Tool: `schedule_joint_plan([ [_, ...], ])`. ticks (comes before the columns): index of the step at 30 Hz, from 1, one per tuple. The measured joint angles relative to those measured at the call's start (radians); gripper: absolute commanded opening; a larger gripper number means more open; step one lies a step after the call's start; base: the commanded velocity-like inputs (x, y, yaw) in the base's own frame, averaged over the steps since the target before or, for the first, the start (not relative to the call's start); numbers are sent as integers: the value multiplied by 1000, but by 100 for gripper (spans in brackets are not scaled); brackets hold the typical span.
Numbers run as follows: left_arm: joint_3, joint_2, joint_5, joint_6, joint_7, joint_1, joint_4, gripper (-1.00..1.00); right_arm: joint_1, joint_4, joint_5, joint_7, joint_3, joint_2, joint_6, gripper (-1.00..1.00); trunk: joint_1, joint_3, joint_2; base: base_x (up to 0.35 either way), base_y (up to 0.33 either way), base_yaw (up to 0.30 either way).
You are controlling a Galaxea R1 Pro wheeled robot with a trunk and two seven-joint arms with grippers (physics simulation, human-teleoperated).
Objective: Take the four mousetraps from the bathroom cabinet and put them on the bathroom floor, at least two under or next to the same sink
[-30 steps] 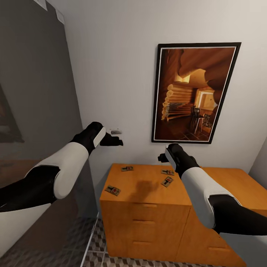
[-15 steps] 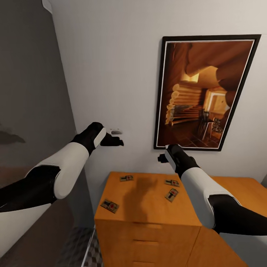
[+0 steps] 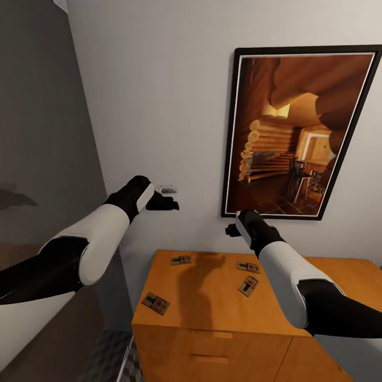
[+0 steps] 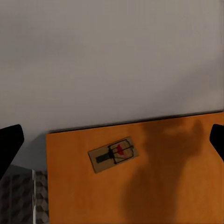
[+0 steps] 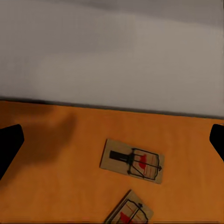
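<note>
Fingers spread wide on both grippers, nothing held, above the cabinet point(image 3: 212, 318) top.
4 mousetraps lie on the orange-brown top: 1 point(image 3: 155, 303) near the front left corner, 1 point(image 3: 181, 260) by the wall, 2 point(image 3: 248, 267) point(image 3: 248, 286) close together beside the right gripper point(image 3: 231, 229). Left gripper point(image 3: 168, 203) hovers near the wall, level with a framed cabin picture point(image 3: 297, 132). Patterned floor tiles point(image 3: 114, 355) show beside the cabinet.

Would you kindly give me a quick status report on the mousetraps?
Both hands open, empty, above the cabinet. Four mousetraps lie on top. Nothing in the way.
</note>
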Motion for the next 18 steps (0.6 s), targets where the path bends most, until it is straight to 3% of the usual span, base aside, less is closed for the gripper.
schedule_joint_plan([
  [12,0,-2,-1,-2,0,0,44,100,2,100,2,-1,-1,-10,-26,100,0,0,0,5,0,0],
  [18,0,-4,0,-48,0,0,97,100,2,153,1,0,-1,-26,-80,100,0,0,0,0,0,0],
])
